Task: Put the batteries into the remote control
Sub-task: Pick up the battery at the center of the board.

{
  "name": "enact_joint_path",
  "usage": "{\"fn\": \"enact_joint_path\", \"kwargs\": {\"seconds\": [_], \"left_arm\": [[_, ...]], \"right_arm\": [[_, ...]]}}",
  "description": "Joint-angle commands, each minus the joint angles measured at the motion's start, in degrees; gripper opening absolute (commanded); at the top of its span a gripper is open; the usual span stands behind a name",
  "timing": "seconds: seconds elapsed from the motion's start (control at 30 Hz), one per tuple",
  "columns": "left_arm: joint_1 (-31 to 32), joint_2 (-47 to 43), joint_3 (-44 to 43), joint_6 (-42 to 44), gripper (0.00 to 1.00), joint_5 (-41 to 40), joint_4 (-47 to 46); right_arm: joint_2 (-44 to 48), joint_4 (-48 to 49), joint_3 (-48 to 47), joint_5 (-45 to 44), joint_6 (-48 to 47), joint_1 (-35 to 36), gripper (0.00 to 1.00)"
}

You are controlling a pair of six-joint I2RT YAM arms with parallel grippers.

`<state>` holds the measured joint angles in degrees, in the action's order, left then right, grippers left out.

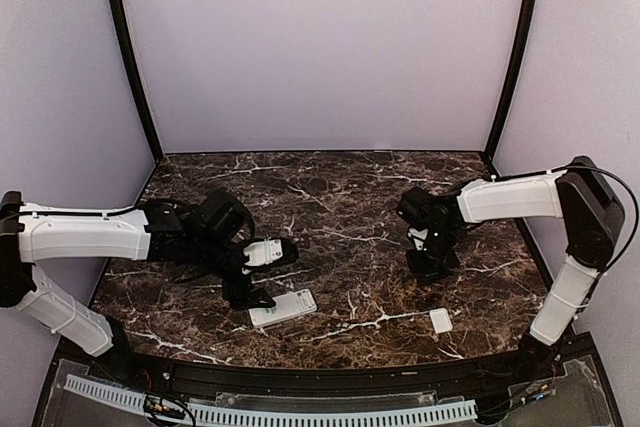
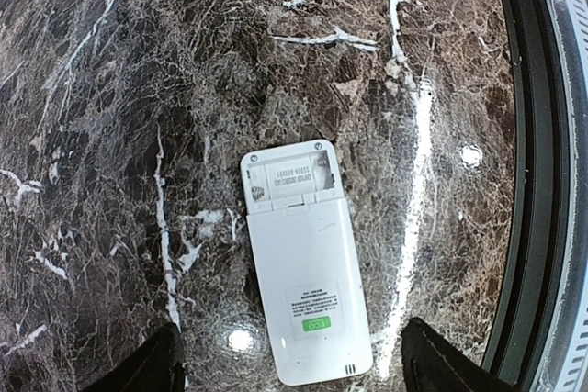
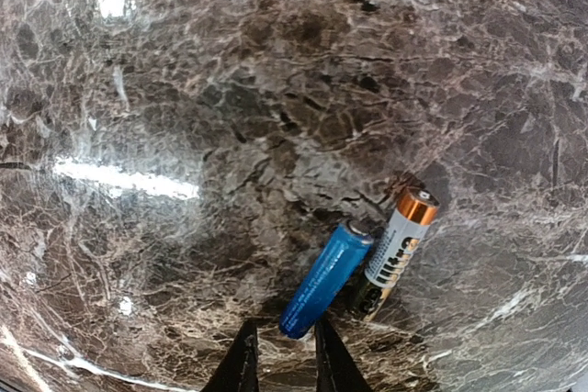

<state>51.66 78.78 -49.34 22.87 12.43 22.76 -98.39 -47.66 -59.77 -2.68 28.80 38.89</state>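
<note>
Right end effector [image 3: 280, 364] hangs low over the batteries with its two dark fingers set narrow. The near end of the blue battery [image 3: 326, 279] lies right at the mouth of that gap, and whether the pads touch it cannot be told. The cell looks to be resting on the bench [image 1: 340, 197] rather than lifted. It is a smooth, glossy metallic-blue cylinder, and just beside it, nearly parallel, lies the second battery [image 3: 395, 250], pale-bodied with black lettering and a copper-coloured cap. Well apart, on the left side, the remote control [image 2: 308, 268] lies face down. It is a slim white matte plastic slab with rounded corners and a green label [image 2: 315, 323] near its lower end. Its battery bay [image 2: 289, 181] is uncovered and shows only moulded plastic and contacts, with no cell in it. Left end effector [image 2: 289, 360] hovers above the handset with its fingers spread wide, one on each side of the lower end and gripping nothing. The small white cover piece [image 1: 441, 320] sits alone near the front right of the bench, a polished dark brown marble-patterned surface with white veins and glare spots. By this showing the bay is open and ready. Picking up, inserting both cells and refitting the cover all appear to remain.
</note>
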Motion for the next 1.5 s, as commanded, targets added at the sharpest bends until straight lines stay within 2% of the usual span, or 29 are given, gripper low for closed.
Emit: {"fn": "enact_joint_path", "kwargs": {"seconds": [0.0,0.27,0.43,0.8,0.93,1.03,1.23,1.4,1.47], "left_arm": [[0.2,0.19,-0.03,-0.29,0.8,0.47,1.35],[0.2,0.29,-0.13,-0.2,0.8,0.63,1.52],[0.2,0.6,-0.21,-0.2,0.8,0.83,1.59],[0.2,0.93,-0.39,-0.1,0.8,0.85,1.91],[0.2,0.89,-0.4,-0.11,0.81,0.76,1.98],[0.2,0.85,-0.4,-0.11,0.8,0.68,2.02],[0.19,0.12,-0.25,0.11,0.8,0.59,1.62],[0.43,0.78,2.03,0.16,0.81,0.69,0.64],[2.04,3.14,3.4,1.9,0.81,-1.72,1.59]], "right_arm": [[-1.58,1.87,0.78,0.96,-0.99,-0.4,0.19],[-2.83,2.32,0.06,0.68,-1.37,-0.44,0.19],[-3.55,2.06,-1.37,-0.38,-1.4,-0.56,0.26],[-5.91,3.06,-3.54,0.13,-2.23,-0.66,0.31],[-5.65,3.11,-3.47,0.56,-2.31,-0.67,0.18],[-5.02,2.71,-3.21,1.46,-2.43,-0.66,0.14],[-3.93,4.02,-2.03,5.74,-3.06,-0.66,0.0],[-3.15,4.12,-3.11,8.85,-3.69,-0.66,0.0],[-2.43,4.04,-3.33,10.09,-3.81,-0.66,0.0]]}}
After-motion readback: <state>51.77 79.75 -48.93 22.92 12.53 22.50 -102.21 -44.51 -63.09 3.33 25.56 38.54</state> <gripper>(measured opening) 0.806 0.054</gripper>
